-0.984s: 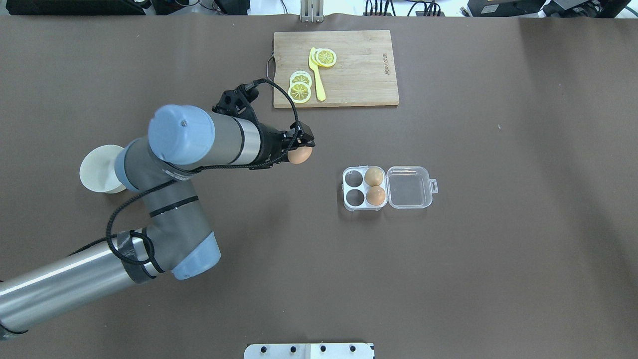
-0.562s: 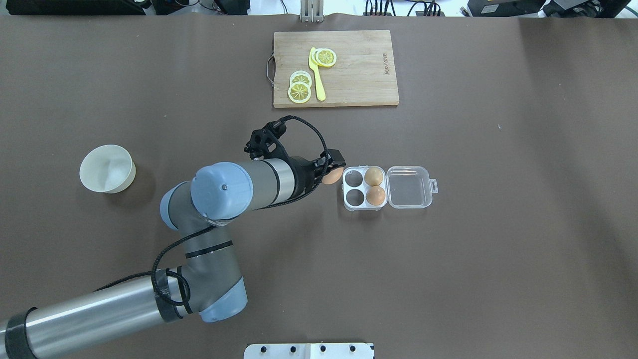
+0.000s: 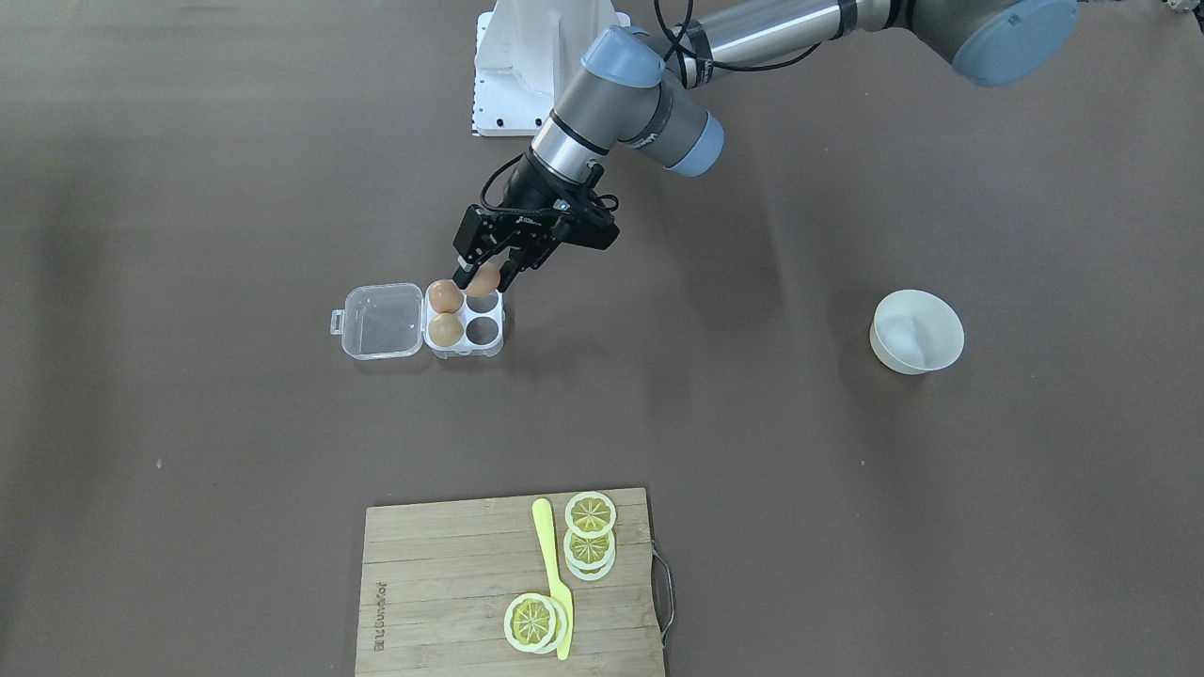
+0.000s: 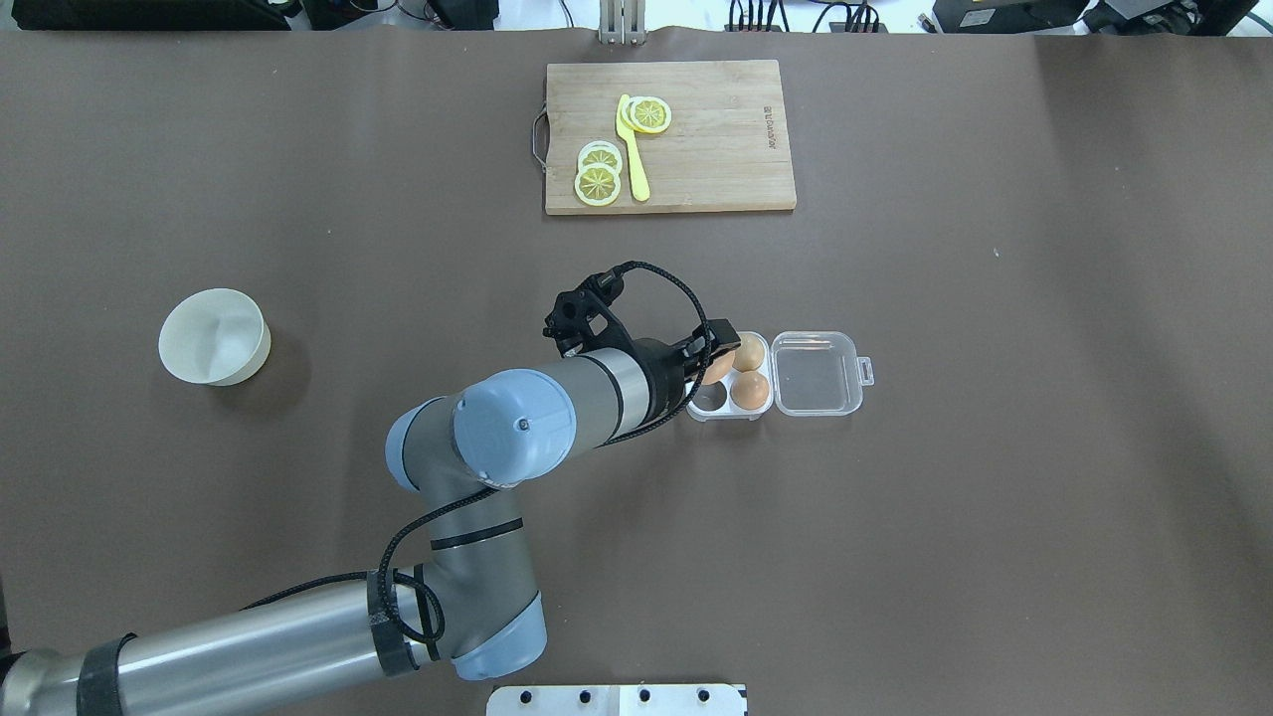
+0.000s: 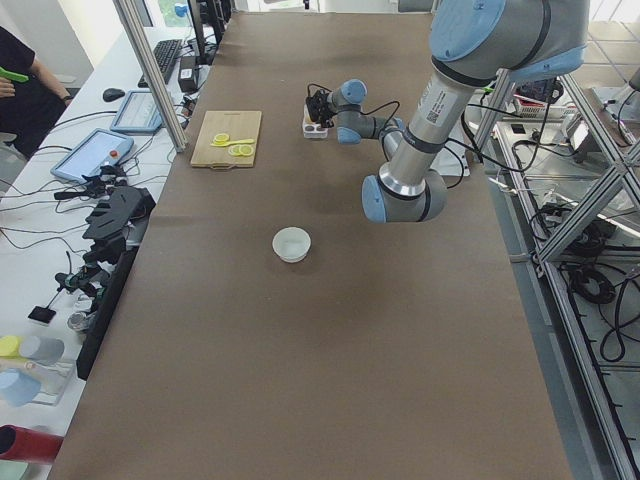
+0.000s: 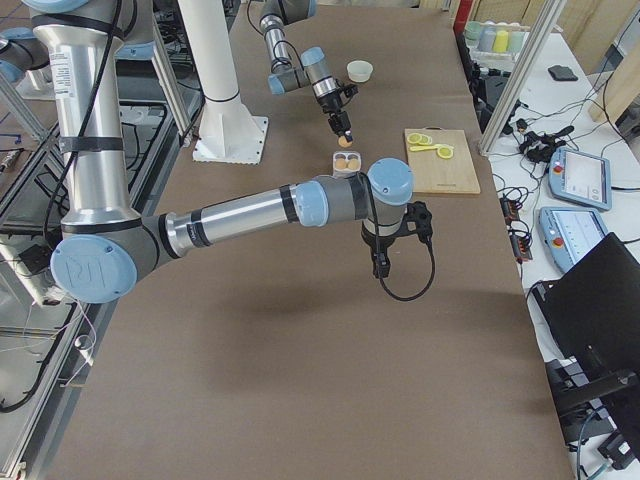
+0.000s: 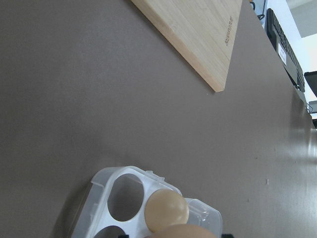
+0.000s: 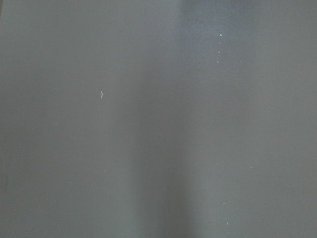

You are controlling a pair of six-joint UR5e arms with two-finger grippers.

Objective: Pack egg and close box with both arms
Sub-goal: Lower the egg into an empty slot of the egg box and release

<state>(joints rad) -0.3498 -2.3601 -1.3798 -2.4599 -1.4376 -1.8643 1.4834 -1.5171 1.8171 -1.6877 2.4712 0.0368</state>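
My left gripper [image 4: 718, 356] is shut on the orange-brown egg [image 4: 719, 367], also seen as the egg [image 3: 483, 280] in the front view. It hangs just above the empty left half of the clear box [image 4: 702, 410]. I cannot tell which of the two empty cells it is over. Two eggs [image 4: 748, 372] fill the cells beside the open lid [image 4: 816, 374], which lies flat to the right. The left wrist view shows the box [image 7: 99, 191] close below. My right gripper [image 6: 379, 264] appears only in the right side view, hanging over bare table; whether it is open or shut I cannot tell.
A wooden cutting board [image 4: 716, 149] with lemon slices [image 4: 599, 174] and a yellow knife [image 4: 633, 149] lies at the far side. A white bowl [image 4: 214, 336] stands at the left. The robot's white base [image 3: 541, 66] is behind the box in the front view.
My left arm has swung right and toward the box with the egg, from near the cutting board to directly over the box's left cells.
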